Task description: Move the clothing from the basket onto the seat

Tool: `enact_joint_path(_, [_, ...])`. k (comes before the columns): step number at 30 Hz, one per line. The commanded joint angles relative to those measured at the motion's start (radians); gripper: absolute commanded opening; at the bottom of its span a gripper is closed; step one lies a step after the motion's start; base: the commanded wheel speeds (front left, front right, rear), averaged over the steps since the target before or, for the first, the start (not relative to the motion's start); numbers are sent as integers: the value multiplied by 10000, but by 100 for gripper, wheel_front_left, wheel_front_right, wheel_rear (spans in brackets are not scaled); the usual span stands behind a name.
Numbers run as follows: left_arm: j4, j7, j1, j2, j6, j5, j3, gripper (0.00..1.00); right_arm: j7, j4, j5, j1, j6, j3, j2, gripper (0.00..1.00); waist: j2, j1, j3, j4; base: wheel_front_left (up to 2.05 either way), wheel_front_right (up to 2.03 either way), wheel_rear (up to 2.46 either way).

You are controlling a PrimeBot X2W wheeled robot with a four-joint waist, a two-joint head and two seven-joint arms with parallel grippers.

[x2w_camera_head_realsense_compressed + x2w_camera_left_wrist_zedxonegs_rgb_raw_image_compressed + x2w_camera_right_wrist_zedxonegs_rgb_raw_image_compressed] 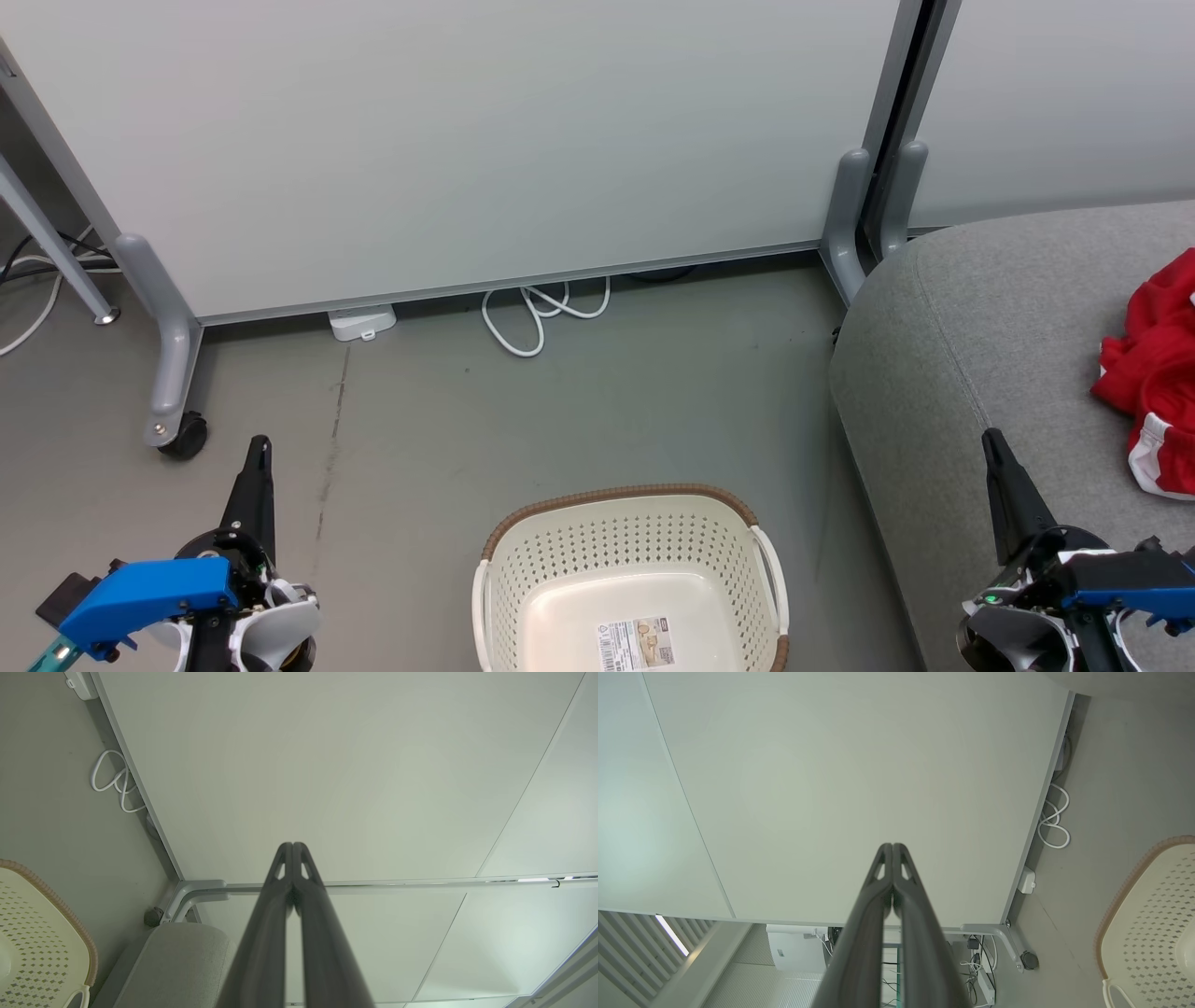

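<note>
Head view: the basket (618, 541) stands on the grey floor (579, 411) at the bottom centre, its pale base showing with a paper label (637, 644) on it. The clothing (1156, 359), red with a white-banded part at its lower end, lies bunched on top of the seat (971, 355) at the right edge and is cut off by the frame. The seat is just beside the basket, to the robot's right. The left gripper (260, 442) is over the floor at the lower left and the right gripper (990, 437) over the seat's near edge, well short of the clothing. In this view each presents as a single dark point. The two wrist views settle the matter: each pair of jaws is pressed together from tip downward, holding nothing. The left wrist view adds the seat's rounded corner and part of the basket's brown rim. The right wrist view adds the basket's perforated wall and, past the partition panel (467, 140), cables and a white cabinet. A looped white cable (540, 317) and a small white box (362, 323) lie at the panel's foot.
</note>
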Motion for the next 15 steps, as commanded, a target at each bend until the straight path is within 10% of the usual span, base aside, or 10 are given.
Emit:
enact_joint_path(1, [-45,40,-94,-15,-92,-17,24,0,26,-22,26,-130,4,-15,-62,0,0,0,0,1,0,0,0])
enact_joint_path(15, [-46,37,-94,-15,-92,-19,21,0,25,-22,27,-124,4,-15,-62,0,0,0,0,1,0,0,0])
